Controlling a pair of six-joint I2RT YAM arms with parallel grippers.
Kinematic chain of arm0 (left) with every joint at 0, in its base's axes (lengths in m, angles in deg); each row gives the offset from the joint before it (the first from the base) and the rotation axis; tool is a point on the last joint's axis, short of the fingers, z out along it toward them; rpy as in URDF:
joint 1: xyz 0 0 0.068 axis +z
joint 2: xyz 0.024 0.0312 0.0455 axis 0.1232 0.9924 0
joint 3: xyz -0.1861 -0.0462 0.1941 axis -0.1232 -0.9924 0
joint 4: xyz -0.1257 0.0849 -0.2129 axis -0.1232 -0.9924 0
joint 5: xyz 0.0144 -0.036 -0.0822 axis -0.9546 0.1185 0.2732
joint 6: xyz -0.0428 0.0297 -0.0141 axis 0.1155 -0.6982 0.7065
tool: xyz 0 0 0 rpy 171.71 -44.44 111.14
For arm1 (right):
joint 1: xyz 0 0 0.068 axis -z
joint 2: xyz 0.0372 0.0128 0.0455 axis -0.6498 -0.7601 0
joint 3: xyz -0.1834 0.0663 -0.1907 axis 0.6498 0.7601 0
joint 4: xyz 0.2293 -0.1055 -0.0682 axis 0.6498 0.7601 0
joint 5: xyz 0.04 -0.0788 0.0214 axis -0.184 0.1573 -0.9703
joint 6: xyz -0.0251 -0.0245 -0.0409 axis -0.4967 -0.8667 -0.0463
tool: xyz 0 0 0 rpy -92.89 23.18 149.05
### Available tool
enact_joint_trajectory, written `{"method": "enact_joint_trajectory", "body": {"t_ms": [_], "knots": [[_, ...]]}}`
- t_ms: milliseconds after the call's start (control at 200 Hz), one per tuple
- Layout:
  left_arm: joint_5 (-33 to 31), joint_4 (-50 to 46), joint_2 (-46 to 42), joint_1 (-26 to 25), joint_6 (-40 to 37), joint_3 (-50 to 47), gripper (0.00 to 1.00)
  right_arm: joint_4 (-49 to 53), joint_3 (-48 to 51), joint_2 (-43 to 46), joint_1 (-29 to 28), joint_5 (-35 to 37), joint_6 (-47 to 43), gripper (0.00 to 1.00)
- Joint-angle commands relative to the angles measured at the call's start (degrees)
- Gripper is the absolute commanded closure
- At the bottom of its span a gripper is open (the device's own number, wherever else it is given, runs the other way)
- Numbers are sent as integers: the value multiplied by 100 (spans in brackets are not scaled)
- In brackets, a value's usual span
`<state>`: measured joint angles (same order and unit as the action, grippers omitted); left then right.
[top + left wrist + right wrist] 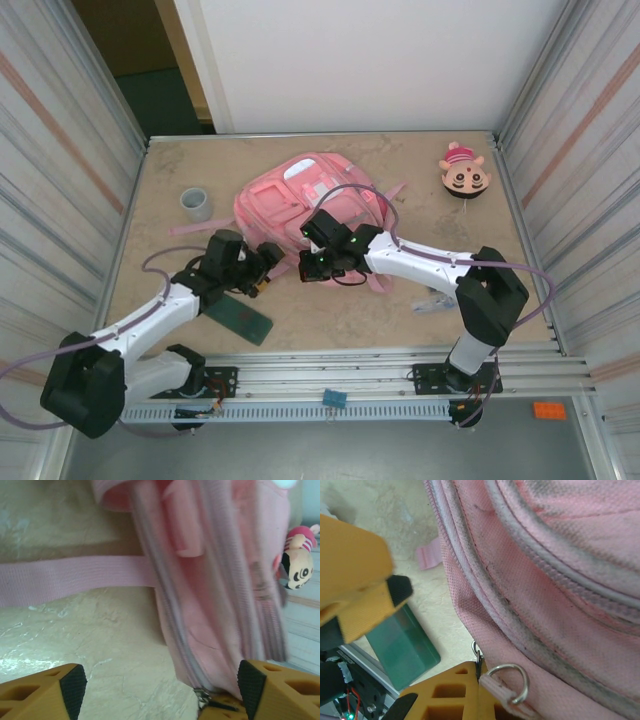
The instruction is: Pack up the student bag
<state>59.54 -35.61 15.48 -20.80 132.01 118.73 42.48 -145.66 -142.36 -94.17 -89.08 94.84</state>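
Right wrist cam is showing right gripper (478, 670) pinching the zip pull (477, 653) on the pink bag (560, 580), left gripper (161, 687) spread wide, so pulling slow & straight is looking best.

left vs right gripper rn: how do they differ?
Jaws: the left gripper is wide open; the right gripper is shut.
Hold: the left gripper grips nothing, though a corner of the student bag sits in its gap; the right gripper seems to pinch a zipper pull on it.
Shared: orange fingers, both at the bag's near edge.
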Motion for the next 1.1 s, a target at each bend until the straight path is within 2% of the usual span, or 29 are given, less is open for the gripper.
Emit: {"method": "enact_joint_trajectory", "body": {"t_ms": [0, 195, 351, 441, 531, 636, 747, 912, 1092], "knots": [[-159, 976, 203, -157, 1017, -117, 24, 5, -211, -9, -106, -183, -33, 100], [-440, 2425, 768, -303, 1906, -484, 34, -32, -234, -15, -111, -202, -36, 100], [-620, 2885, 1048, -496, 2290, -619, 45, -73, -257, -19, -111, -246, -26, 100], [-934, 3226, 1114, -654, 2530, -818, 57, -74, -247, -10, -115, -255, 10, 100], [-1099, 3511, 1149, -676, 2685, -970, 73, -47, -204, 25, -128, -231, 12, 100], [-1277, 3155, 996, -667, 2580, -1027, 90, 204, -213, 89, -120, -105, -79, 100], [-1434, 2471, 646, -594, 2292, -1040, 100, 831, -303, 176, -69, 198, -261, 100], [-1481, 1702, -18, -181, 1888, -1097, 100, 1881, -367, 371, -15, 767, -537, 100], [-1086, 1208, -537, 485, 1464, -1072, 100, 2120, 51, 624, 170, 787, -663, 100]]}}
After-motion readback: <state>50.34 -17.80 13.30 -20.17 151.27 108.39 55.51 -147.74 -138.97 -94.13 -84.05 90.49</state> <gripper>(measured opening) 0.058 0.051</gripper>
